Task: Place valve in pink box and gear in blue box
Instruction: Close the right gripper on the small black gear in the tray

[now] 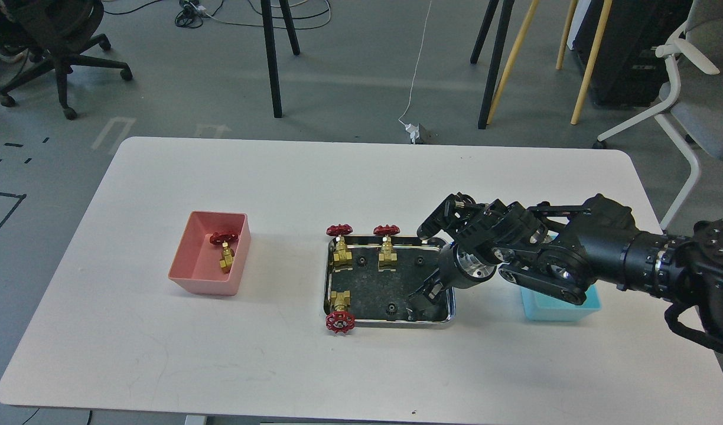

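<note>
The pink box (187, 268) stands on the left of the table with one valve (224, 249) lying in it. Three more valves (341, 247) (387, 243) (340, 313) stand in the steel tray (450, 313) at the centre. Small black gears (361, 258) (419, 260) (391, 308) lie on the tray's dark floor. My right gripper (417, 302) reaches down into the tray's front right corner, close to the floor; its dark fingers cannot be told apart against the floor. The blue box (559, 310) is right of the tray, mostly hidden behind my right arm. My left arm is out of view.
The white table (361, 177) has rounded corners. Beyond its far edge are chair and stand legs and a cable on the floor. A white chair (692, 88) stands at the far right.
</note>
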Robot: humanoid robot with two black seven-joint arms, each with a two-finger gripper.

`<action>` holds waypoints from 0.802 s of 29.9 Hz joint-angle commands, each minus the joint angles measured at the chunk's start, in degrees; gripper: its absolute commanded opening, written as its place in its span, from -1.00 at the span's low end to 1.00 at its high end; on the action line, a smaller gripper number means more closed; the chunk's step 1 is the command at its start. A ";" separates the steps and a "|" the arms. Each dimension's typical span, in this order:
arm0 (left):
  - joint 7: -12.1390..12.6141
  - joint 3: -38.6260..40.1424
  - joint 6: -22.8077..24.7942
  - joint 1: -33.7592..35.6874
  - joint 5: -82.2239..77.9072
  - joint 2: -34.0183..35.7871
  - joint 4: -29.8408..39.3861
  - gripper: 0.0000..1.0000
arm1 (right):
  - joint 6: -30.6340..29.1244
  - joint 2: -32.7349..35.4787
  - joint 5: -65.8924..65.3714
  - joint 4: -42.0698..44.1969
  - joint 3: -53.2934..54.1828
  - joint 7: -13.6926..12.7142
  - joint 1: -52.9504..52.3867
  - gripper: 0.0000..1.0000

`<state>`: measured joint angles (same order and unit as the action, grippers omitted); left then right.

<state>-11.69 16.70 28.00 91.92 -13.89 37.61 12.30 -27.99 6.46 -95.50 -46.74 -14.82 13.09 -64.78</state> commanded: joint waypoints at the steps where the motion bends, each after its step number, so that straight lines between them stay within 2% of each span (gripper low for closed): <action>1: 0.09 0.00 0.00 0.01 -0.09 0.01 -0.08 0.91 | -0.01 -0.74 -0.48 -0.01 -0.13 0.01 0.00 0.56; 4: 0.00 0.00 0.00 0.01 0.00 0.09 -0.26 0.91 | -0.01 -1.27 -1.09 -0.01 -0.13 0.01 0.00 0.53; 9: 0.00 0.00 0.00 0.01 0.00 0.01 -1.31 0.91 | -0.01 -1.98 -1.18 0.07 -1.53 -0.08 -0.61 0.31; 18: 0.00 -0.08 0.00 0.01 -0.09 0.01 -1.31 0.91 | -0.01 -2.33 -1.97 -0.01 -2.76 -0.17 -1.31 0.13; 24: 0.00 -0.09 0.00 0.01 -0.09 0.01 -1.31 0.91 | -0.01 -2.33 -1.97 -0.10 -2.85 -0.17 -1.49 -0.08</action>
<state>-11.69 16.64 28.00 91.93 -13.97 37.62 10.98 -28.01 4.14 -97.46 -46.81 -17.63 12.92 -66.14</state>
